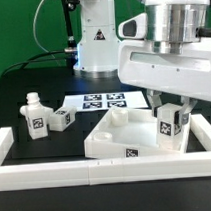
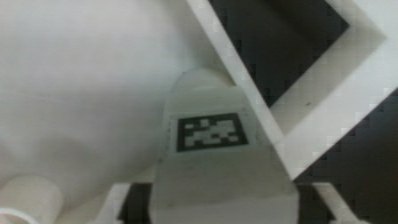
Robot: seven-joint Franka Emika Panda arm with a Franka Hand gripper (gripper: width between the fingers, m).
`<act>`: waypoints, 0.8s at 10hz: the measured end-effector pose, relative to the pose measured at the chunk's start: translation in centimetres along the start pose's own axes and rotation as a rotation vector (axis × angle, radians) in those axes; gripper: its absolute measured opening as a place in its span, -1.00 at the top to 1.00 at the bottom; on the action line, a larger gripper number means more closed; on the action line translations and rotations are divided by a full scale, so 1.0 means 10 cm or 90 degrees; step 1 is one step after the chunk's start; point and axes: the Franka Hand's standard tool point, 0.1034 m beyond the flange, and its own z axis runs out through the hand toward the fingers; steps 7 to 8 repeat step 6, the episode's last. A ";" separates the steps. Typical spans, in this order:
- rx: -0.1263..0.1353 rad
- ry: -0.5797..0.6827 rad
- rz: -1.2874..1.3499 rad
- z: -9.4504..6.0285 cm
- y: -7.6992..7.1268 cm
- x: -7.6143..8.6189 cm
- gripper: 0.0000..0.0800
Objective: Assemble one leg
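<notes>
My gripper [image 1: 170, 102] is shut on a leg [image 1: 173, 126], a small white block with a black-and-white tag. It holds the leg upright over the right corner of the large white tray-like part [image 1: 114, 143]. In the wrist view the leg [image 2: 215, 135] fills the middle between the two fingers [image 2: 128, 198], and the gripper [image 2: 221, 203] is closed on its sides. The tray-like part [image 2: 80, 80] lies beneath it. Whether the leg's lower end touches the tray-like part is hidden.
Two more tagged legs [image 1: 34, 116] [image 1: 60, 119] are at the exterior view's left. The marker board [image 1: 101, 100] lies behind the tray-like part. A white frame rail [image 1: 107, 171] runs along the front and both sides. The arm's base [image 1: 95, 39] stands at the back.
</notes>
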 end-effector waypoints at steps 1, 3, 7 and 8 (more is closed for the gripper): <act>0.003 0.000 -0.004 -0.02 -0.02 -0.02 0.26; 0.026 0.003 -0.023 -0.24 -0.15 -0.03 -0.44; 0.035 0.000 -0.043 -0.40 -0.21 -0.03 -0.59; 0.035 0.000 -0.043 -0.40 -0.21 -0.03 -0.59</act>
